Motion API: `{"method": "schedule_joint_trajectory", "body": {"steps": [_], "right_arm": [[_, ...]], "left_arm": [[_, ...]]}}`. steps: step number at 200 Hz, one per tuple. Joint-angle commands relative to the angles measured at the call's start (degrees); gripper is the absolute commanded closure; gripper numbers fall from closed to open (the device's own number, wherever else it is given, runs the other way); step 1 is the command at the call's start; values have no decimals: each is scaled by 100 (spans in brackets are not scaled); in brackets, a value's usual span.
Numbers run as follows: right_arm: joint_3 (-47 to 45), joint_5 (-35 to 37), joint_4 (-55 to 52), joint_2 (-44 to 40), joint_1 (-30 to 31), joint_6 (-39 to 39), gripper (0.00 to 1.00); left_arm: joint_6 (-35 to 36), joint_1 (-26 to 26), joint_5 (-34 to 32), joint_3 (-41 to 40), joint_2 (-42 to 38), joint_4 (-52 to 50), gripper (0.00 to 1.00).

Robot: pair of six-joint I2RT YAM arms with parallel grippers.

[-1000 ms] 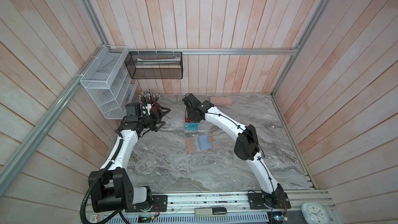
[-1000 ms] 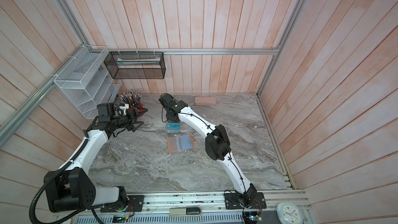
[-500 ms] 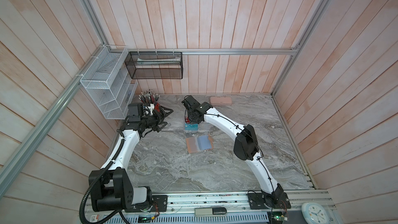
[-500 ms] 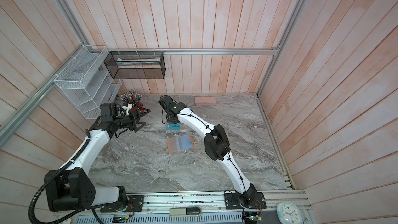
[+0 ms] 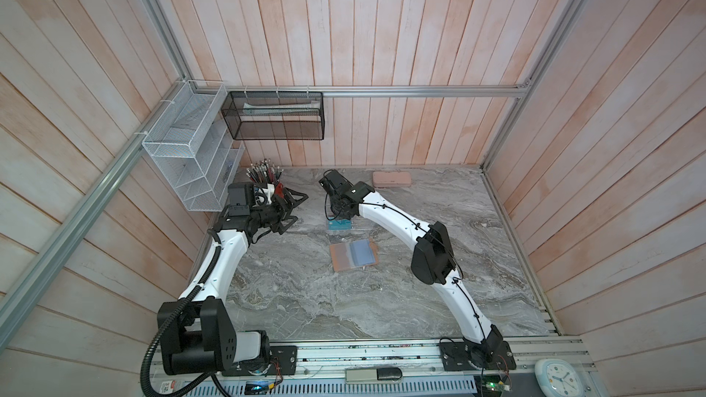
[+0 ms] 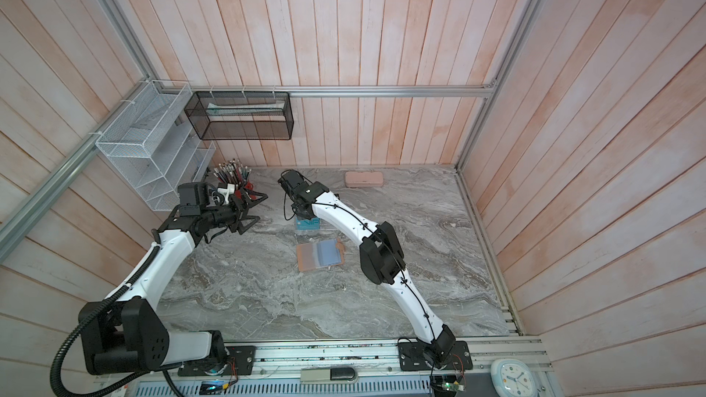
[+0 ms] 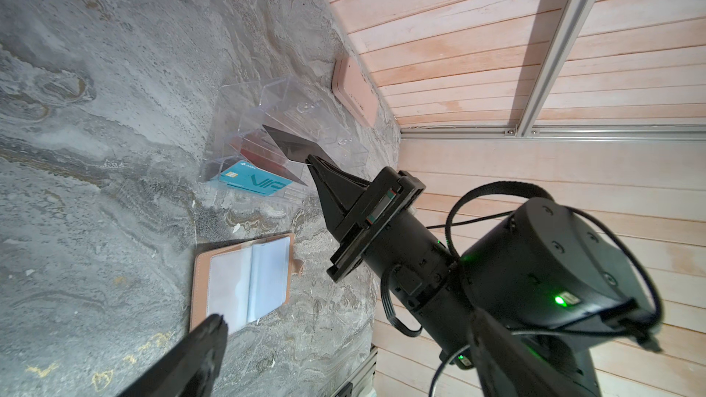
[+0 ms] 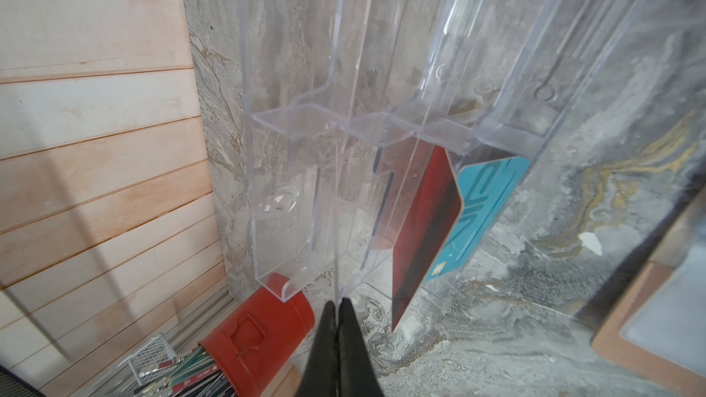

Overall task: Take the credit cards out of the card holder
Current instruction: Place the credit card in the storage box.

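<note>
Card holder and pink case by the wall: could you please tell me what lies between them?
The clear rack lies between card holder and pink case, holding a teal card and a red card; the left wrist view shows it.

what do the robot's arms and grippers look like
Both the left arm and right arm have white links with black joint housings. A black cable loops by the right wrist, where a green light shows; a ribbed black hose curls at the left base. The left gripper and right gripper are black, with tapered pointed fingers.
</note>
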Motion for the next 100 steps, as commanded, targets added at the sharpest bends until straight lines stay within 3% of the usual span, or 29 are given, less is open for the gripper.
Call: {"method": "schedule_joint_trajectory", "body": {"steps": [1, 100], "right_arm": [[48, 200, -71, 60, 36, 1629, 100], [93, 108, -1, 162, 58, 1838, 100]], "left_arm": [[133, -24, 117, -36, -63, -19, 0], [146, -32, 111, -17, -90, -37, 0]]}}
